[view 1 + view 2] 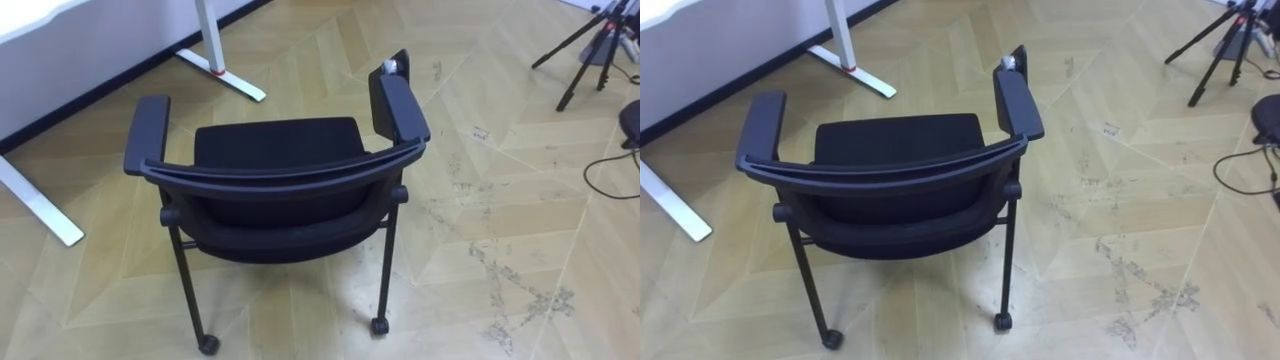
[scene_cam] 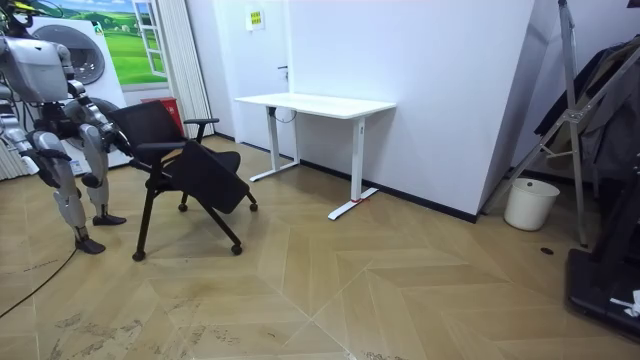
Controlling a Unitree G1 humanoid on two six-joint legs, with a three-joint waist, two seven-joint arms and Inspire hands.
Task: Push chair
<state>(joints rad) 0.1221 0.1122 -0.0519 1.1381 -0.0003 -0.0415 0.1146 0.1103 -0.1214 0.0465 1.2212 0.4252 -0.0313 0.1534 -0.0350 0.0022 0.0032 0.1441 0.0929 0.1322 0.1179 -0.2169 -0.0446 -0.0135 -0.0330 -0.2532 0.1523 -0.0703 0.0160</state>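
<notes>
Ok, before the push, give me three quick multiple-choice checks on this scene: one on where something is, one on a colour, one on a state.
1. Where is the white flat-topped desk relative to the black wheeled armchair?
A) ahead, to the robot's left
B) ahead, to the robot's right
C) behind the chair's backrest

2. What colour is the chair's padded seat?
A) red
B) black
C) white

3. How does the chair stand?
A) tipped on its side
B) upright, its wheels on the wooden floor
C) lifted onto the desk

Answers:
1 A: in the eye views the white desk legs show beyond the chair, towards the left.
2 B: the seat is black, like the arms and frame.
3 B: the wheels rest on the floor and the backrest is up.
</notes>
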